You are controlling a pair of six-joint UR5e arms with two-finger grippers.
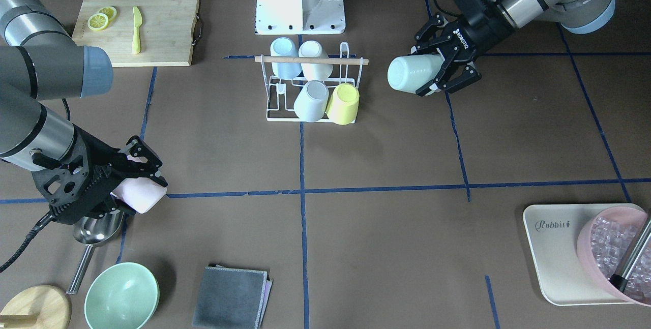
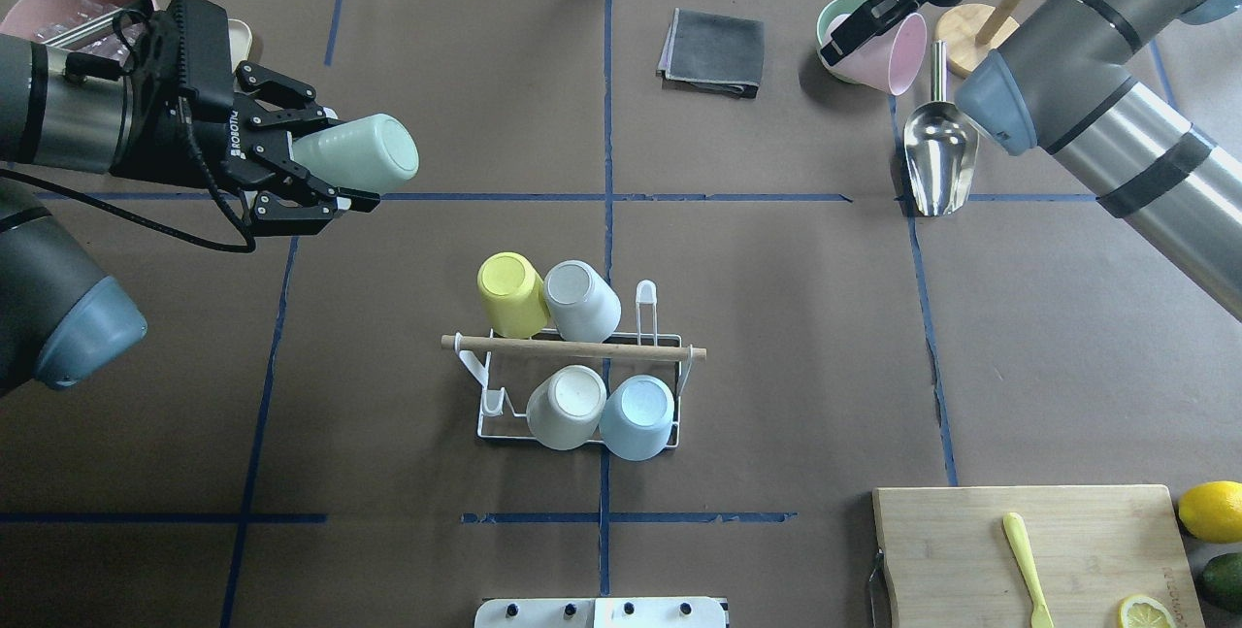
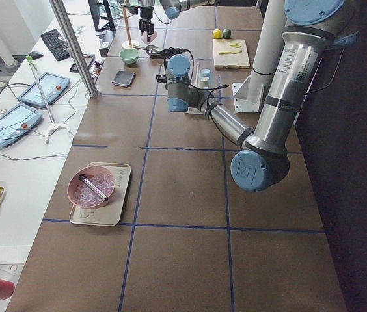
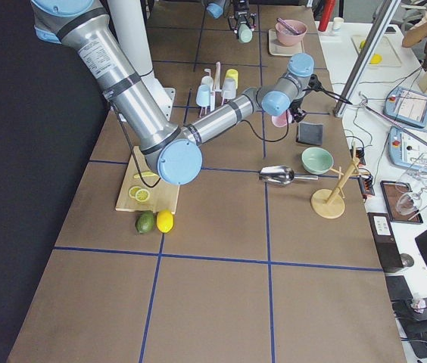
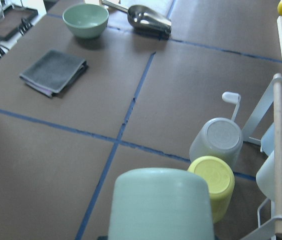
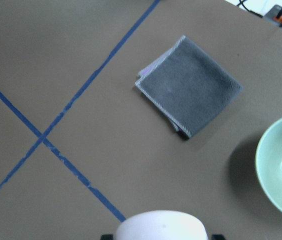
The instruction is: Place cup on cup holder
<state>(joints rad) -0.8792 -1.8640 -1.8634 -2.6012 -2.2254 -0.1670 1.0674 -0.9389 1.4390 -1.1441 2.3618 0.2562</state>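
The cup holder point(image 2: 645, 306) is a white wire rack with a wooden rod handle point(image 2: 572, 348), at the table's middle; it also shows in the front view point(image 1: 277, 90). Several cups sit upside down on it: yellow point(image 2: 511, 293), grey point(image 2: 582, 300), cream point(image 2: 566, 405), blue point(image 2: 638, 414). My left gripper point(image 2: 325, 160) is shut on a pale green cup point(image 2: 361, 152), held on its side in the air, left of and beyond the rack. My right gripper point(image 2: 862, 34) is shut on a pink cup point(image 2: 891, 55) at the far right.
A metal scoop point(image 2: 938, 152), a green bowl point(image 1: 121, 296), a grey cloth point(image 2: 713, 51) and a wooden stand point(image 1: 33, 308) lie on the far side. A tray point(image 1: 552, 247) holds a pink bowl of ice point(image 1: 613, 250). A cutting board point(image 2: 1029, 550) with a knife and a lemon slice is near right.
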